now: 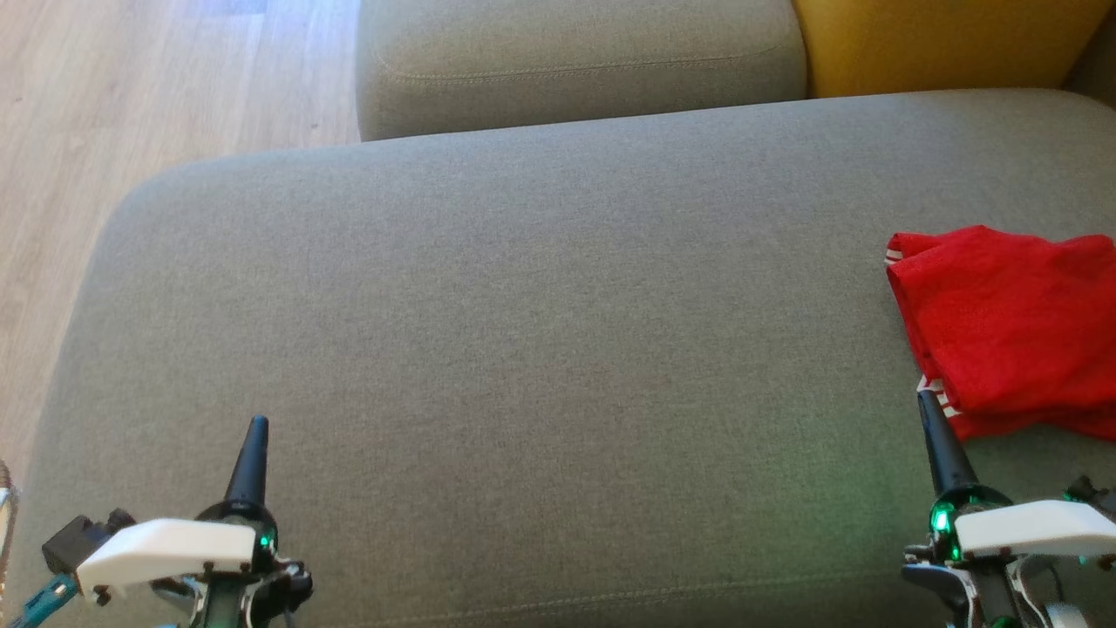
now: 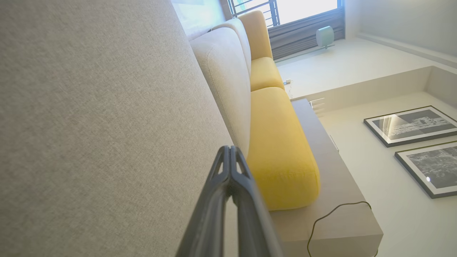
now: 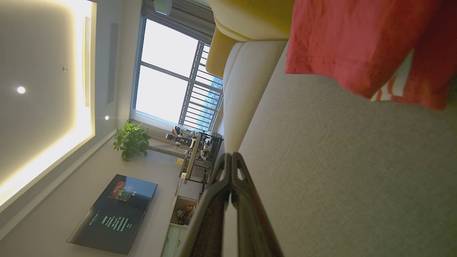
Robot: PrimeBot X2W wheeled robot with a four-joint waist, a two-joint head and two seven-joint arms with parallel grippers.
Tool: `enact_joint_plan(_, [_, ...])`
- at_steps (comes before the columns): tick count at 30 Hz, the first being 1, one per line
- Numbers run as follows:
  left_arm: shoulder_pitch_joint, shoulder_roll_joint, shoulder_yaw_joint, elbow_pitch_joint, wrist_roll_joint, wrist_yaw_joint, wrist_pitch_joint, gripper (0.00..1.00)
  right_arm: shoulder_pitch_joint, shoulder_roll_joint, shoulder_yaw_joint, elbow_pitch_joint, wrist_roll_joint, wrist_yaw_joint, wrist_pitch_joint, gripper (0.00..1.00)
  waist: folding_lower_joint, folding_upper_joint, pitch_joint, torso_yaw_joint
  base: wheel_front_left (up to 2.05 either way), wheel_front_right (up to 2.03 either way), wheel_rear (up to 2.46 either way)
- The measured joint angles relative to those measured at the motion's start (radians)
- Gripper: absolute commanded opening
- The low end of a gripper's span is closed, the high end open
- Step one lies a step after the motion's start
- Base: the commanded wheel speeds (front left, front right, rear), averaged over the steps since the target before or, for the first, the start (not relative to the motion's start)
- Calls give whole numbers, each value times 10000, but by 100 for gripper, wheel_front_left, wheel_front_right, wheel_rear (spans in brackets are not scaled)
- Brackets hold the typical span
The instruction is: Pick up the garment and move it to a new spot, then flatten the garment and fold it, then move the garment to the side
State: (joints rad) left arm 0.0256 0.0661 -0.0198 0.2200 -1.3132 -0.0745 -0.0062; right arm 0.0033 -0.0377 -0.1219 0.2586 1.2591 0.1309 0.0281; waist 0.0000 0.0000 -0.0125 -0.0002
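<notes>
**Both fingers closed and empty, garment at the cushion's right end**

I am looking at the red garment (image 1: 1003,331) lying bunched on the right end of the grey seat cushion (image 1: 523,305). The frame edge is cutting off its right part, so I cannot make out its full shape. A white-striped hem is peeking out at its near-left corner.

The right gripper (image 1: 924,399) is pointing at that corner, and from the head camera I cannot tell whether the tip is touching the cloth. The right wrist camera is showing the fingers (image 3: 250,214) pressed together and holding nothing, with the garment lying beyond them, off to one side.

The left gripper (image 1: 258,423) is hovering over the cushion's near-left part, well apart from the garment. The left wrist camera is showing its fingers likewise closed on nothing, and a yellow cushion (image 2: 282,150) past the grey one.
</notes>
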Motion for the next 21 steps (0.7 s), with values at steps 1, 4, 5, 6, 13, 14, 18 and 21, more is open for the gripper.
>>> enact_joint_plan(1, [-14, 0, 21, 23, -121, -54, 56, 0, -9, 0, -2, 6, 113, 0, 2, 0, 0, 0, 6, 0, 0, 0, 0])
enact_joint_plan(4, [-98, 0, 54, 98, -449, -67, 140, 0, -112, 0, -13, 23, 472, 0, 119, 0, 0, 0, 22, 0, 0, 0, 0])
enact_joint_plan(5, [-152, 0, 79, 113, -690, -146, 180, 0, -196, 0, -23, 27, 709, 0, 186, 0, 0, 0, 34, 0, 0, 0, 0])
enact_joint_plan(6, [-170, 0, 92, 123, -805, -148, 226, 0, -217, 0, -23, 31, 821, 0, 211, 0, 0, 0, 40, 0, 0, 0, 0])
enact_joint_plan(13, [-350, -2, 274, 245, -1607, -251, 407, 0, -314, 0, -44, 69, 1689, 0, 401, 0, 0, 0, 80, 1, 0, 0, 0])
enact_joint_plan(14, [-383, -4, 297, 265, -1716, -282, 414, 0, -349, 0, -46, 69, 1816, 0, 428, 0, 0, 0, 86, 1, 0, 0, 0])
enact_joint_plan(18, [-471, -6, 364, 351, -2188, -326, 560, 0, -376, 0, -54, 98, 2305, 0, 527, 0, 0, 0, 109, 1, 0, 0, 0])
enact_joint_plan(21, [-561, -8, 403, 405, -2533, -399, 644, 0, -395, -2, -65, 130, 2658, 0, 616, 0, 0, 0, 126, 1, 0, 0, 0])
